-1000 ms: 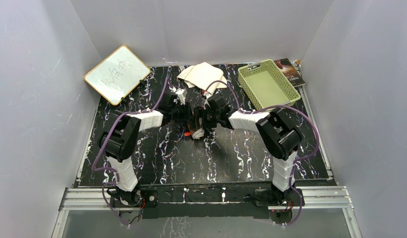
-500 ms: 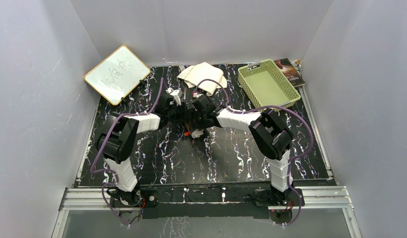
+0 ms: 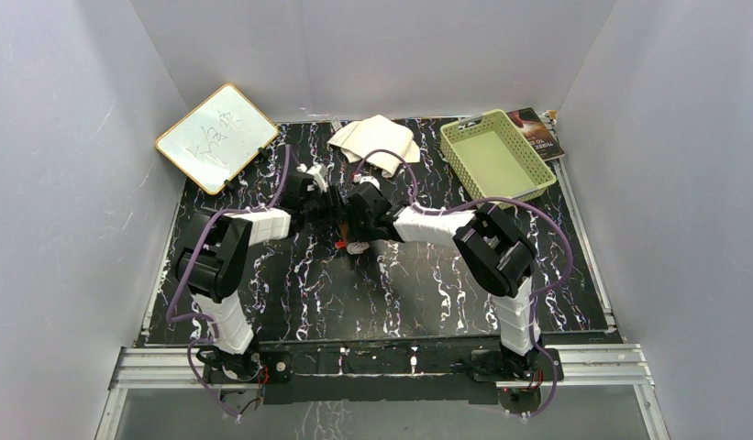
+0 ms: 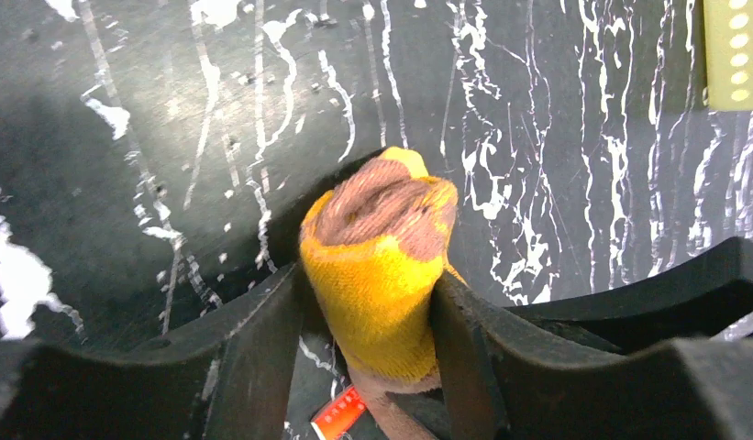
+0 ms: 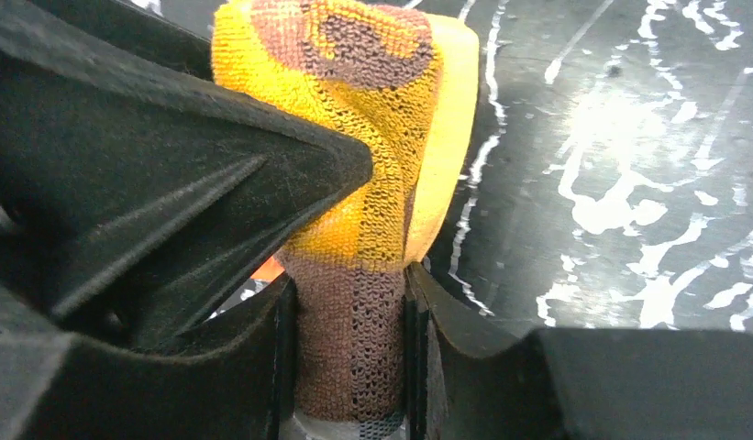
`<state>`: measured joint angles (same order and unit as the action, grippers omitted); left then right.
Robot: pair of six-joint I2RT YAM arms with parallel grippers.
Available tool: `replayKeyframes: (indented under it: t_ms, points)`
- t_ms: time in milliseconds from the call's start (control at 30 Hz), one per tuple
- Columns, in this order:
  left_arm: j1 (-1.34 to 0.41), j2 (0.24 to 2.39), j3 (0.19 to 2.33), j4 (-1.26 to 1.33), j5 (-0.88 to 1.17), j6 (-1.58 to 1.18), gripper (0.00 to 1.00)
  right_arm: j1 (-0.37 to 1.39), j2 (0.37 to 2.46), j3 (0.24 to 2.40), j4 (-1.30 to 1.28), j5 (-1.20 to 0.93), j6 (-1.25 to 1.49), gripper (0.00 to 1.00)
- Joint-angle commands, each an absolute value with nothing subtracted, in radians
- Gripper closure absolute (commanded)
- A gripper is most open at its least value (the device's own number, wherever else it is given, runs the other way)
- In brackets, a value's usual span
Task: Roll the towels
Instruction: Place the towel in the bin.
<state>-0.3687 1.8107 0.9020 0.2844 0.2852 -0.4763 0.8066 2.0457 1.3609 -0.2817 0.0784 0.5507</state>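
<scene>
The orange-yellow towel point(image 4: 382, 266) with its brown back is bunched into a tight roll and sits between both grippers at the middle of the table, mostly hidden by them in the top view. My left gripper point(image 3: 340, 225) is opening around its yellow part. My right gripper point(image 5: 349, 316) is shut on the brown part of the same roll point(image 5: 354, 137). A red-orange tag point(image 4: 338, 412) hangs below the roll and shows in the top view point(image 3: 343, 245). The cream-white towel point(image 3: 374, 142) lies loosely folded at the back centre, apart from both grippers.
A green perforated basket point(image 3: 494, 156) stands at the back right with a dark book point(image 3: 540, 133) behind it. A small whiteboard point(image 3: 216, 137) lies tilted at the back left. The tabletop point(image 3: 427, 284) is black with white veins, between grey walls.
Both grippers, still around the orange-yellow roll, have stayed near the middle of the table. The right arm has stretched further left. The cream-white towel has not moved.
</scene>
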Motion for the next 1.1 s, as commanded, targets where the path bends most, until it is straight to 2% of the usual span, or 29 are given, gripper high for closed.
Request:
replayKeyframes:
  t_ms: [0, 67, 167, 300, 467, 667, 1067]
  points:
    - [-0.269, 1.759, 0.885, 0.083, 0.358, -0.590, 0.45, 0.855, 2.123, 1.187, -0.243, -0.016, 0.683, 0.83]
    - [-0.218, 1.676, 0.888, 0.095, 0.375, -0.635, 0.42, 0.832, 2.066, 1.122, -0.176, -0.052, 0.750, 0.87]
    - [-0.168, 1.547, 0.910, 0.074, 0.370, -0.662, 0.38, 0.797, 1.972, 1.053, -0.103, -0.045, 0.837, 0.88]
    - [-0.142, 1.435, 0.943, 0.012, 0.367, -0.651, 0.36, 0.743, 1.852, 1.049, -0.069, 0.029, 0.944, 0.89]
    - [-0.130, 1.324, 0.926, -0.036, 0.367, -0.645, 0.32, 0.694, 1.749, 1.060, -0.034, 0.140, 1.055, 0.96]
    - [-0.126, 1.305, 0.923, -0.079, 0.407, -0.615, 0.32, 0.621, 1.604, 1.087, -0.006, 0.303, 1.113, 0.99]
    - [-0.126, 1.314, 0.950, -0.131, 0.484, -0.579, 0.31, 0.247, 1.531, 1.254, -0.054, 0.378, 1.034, 1.00]
